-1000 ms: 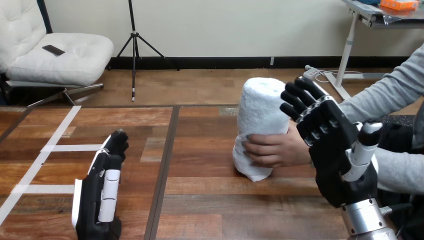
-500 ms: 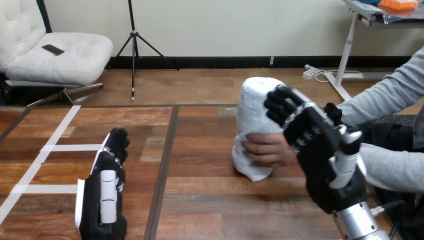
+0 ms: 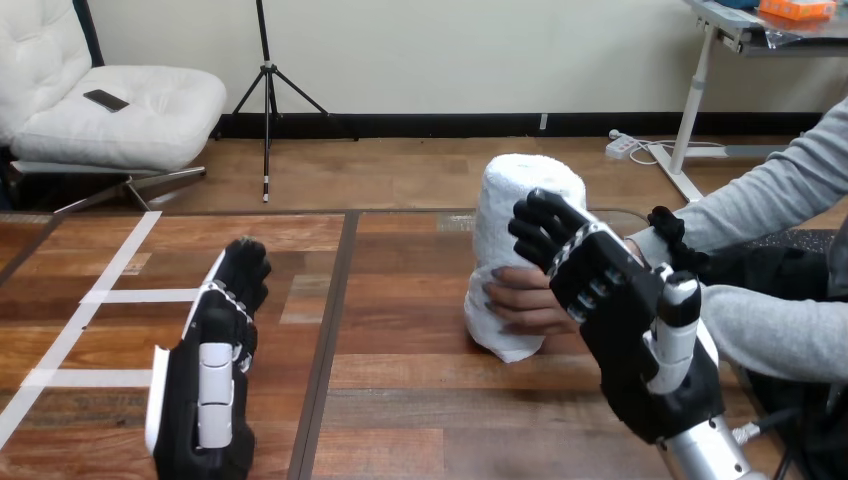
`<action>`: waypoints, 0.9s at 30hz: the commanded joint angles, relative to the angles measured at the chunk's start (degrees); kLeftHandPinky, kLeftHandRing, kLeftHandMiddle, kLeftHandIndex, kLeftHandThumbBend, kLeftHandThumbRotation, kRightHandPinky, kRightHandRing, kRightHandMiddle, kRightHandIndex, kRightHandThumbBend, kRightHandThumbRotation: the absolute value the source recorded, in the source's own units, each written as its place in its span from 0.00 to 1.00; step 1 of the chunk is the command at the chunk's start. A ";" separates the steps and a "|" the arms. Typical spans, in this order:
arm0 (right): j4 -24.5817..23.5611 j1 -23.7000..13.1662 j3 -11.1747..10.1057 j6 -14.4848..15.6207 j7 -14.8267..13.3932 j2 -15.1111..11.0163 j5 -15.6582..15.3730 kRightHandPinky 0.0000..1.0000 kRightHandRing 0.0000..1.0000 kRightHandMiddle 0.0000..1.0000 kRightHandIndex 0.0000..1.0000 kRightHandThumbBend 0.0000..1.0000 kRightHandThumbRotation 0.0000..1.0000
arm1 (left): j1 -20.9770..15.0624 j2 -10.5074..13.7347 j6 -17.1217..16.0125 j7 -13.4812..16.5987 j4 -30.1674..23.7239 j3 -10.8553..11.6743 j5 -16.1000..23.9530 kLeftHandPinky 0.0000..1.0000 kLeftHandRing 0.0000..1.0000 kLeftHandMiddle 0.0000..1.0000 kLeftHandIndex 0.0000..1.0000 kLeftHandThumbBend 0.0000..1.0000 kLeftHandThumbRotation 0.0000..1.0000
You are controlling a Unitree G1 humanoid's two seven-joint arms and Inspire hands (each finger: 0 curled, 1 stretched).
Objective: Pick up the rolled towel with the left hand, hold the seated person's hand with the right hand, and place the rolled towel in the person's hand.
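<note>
No text, label, number or sign can be read here, neither on the rolled towel, the left hand, the right hand nor the wooden table.

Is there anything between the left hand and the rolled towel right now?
Nothing lies on the table between the left hand and the rolled towel. The person's hand grips the towel's lower part, and the right hand stands in front of that hand, on the towel's right.

The right hand hides much of the person's hand.
</note>
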 commanded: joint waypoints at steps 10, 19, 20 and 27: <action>-5.85 -0.41 0.27 0.02 -0.68 -0.39 0.58 0.94 0.91 0.89 0.86 1.00 1.00 | 3.80 1.33 4.91 -1.06 -19.94 -3.82 0.00 0.93 0.94 0.93 0.90 0.77 0.91; -6.89 0.14 0.57 0.31 -0.79 -0.36 0.88 0.94 0.91 0.90 0.86 1.00 1.00 | 5.21 1.04 6.48 -0.47 -24.18 -4.50 0.53 0.94 0.95 0.94 0.91 0.80 0.89; -6.96 0.18 0.60 0.37 -0.79 -0.35 0.94 0.94 0.91 0.90 0.86 1.00 1.00 | 5.28 1.02 6.58 -0.43 -24.38 -4.51 0.57 0.94 0.94 0.94 0.90 0.81 0.89; -7.93 0.55 0.90 1.07 -0.79 -0.41 1.18 0.94 0.91 0.90 0.87 1.00 1.00 | 5.88 0.98 7.61 -0.30 -26.19 -4.98 0.70 0.94 0.94 0.94 0.91 0.81 0.88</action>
